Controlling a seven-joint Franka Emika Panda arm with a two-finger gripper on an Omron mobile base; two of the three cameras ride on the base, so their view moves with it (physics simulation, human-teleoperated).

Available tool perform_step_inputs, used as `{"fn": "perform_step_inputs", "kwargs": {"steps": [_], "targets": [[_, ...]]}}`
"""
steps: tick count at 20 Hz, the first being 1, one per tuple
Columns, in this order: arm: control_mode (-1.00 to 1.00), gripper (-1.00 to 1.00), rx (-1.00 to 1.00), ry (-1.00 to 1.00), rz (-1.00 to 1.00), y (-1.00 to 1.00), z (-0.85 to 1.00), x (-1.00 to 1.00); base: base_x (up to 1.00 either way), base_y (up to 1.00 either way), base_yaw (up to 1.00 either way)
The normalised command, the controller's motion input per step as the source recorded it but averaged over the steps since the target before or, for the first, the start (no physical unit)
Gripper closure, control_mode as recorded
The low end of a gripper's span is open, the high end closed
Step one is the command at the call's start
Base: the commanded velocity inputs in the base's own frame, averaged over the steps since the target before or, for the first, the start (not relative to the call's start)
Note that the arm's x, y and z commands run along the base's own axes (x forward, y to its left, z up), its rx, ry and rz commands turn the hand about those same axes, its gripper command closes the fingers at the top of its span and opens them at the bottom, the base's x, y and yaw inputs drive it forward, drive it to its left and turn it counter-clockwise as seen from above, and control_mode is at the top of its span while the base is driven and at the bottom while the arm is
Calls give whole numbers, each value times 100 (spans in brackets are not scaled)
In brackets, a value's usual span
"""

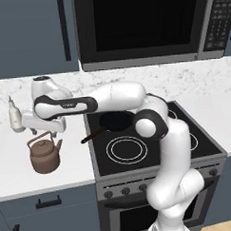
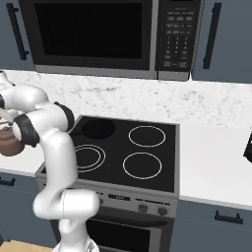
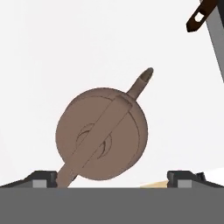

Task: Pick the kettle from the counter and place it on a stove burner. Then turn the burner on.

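The kettle (image 1: 45,155) stands upright on the white bench (image 1: 25,178) left of the stove (image 1: 152,144), its arched handle up and its spout toward the stove. In the left base view the arm reaches across the stove's left edge, and the gripper (image 1: 43,133) hangs just above the handle; whether it touches the handle cannot be told from this side. A white bottle (image 1: 14,117) stands on the bench behind the hand, near the backsplash.

The hand view looks straight down on the kettle (image 3: 101,140): round brown body, handle running as a diagonal band across the lid, spout pointing to the upper right. The two finger tips (image 3: 183,177) sit at the bottom corners, spread wide, with the kettle lying between and beyond them, so the gripper (image 3: 112,179) is wide and holds nothing. A dark handle end (image 3: 197,18) pokes in at the upper right corner beside the stove's edge.

The left base view shows that handle belongs to a dark pan (image 1: 115,121) on the rear left burner, its handle jutting over the front left toward the bench. The right base view shows the pan (image 2: 97,128) too, and the three other burner rings, but the arm covers most of the kettle (image 2: 10,141), leaving a brown sliver at the left edge. That view alone shows a dark thing (image 2: 248,147) at the right edge of the bench. The microwave (image 1: 142,26) hangs above the stove.
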Motion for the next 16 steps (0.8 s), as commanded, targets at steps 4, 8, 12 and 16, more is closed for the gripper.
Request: {"fn": "perform_step_inputs", "kwargs": {"steps": [4, 8, 12, 16], "targets": [[-100, -100, 0, 0, -4, 5, -13, 27, 0, 0, 0], [-100, -100, 0, 0, -4, 4, -11, 17, 0, 0, 0], [-100, -100, 0, 0, -3, 6, -28, 0, 0, 0, 0], [-100, -100, 0, 0, -3, 9, -26, 0, 0, 0, 0]]}}
